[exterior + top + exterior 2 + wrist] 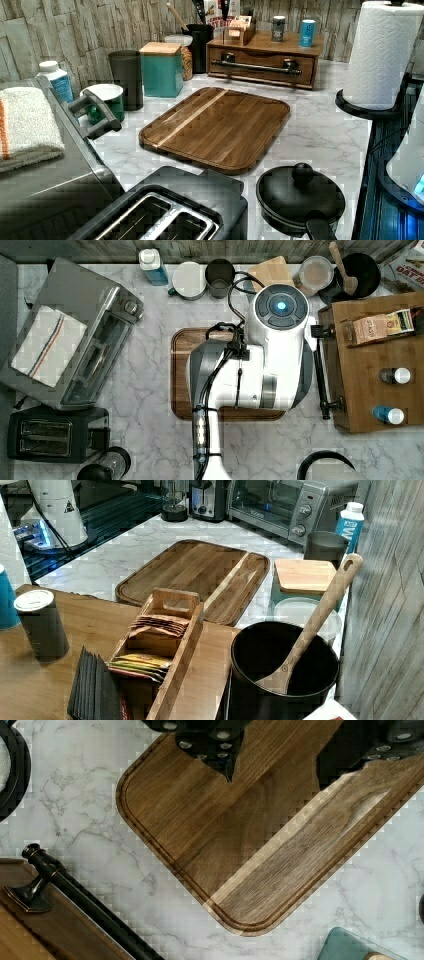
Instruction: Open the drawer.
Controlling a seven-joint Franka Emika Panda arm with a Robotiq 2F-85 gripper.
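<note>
Hovering open end effector (275, 757) over tray (240, 840) on marble counter (90, 810); drawer (260, 70) shut.

Premises: a kitchen. A white marble-pattern surface (150, 390) carries a toaster oven (85, 355) at 9 o'clock in the top view, a two-slot toaster (50, 437) at 8 o'clock, and a wooden cutting board (217, 125) at centre. A paper towel roll (382, 52), a black-lidded French press (300, 197), a wooden spoon (315, 625) in a black crock, and tea packets (150, 645) in a wooden caddy are present. The rear wall is grey plank.
</note>
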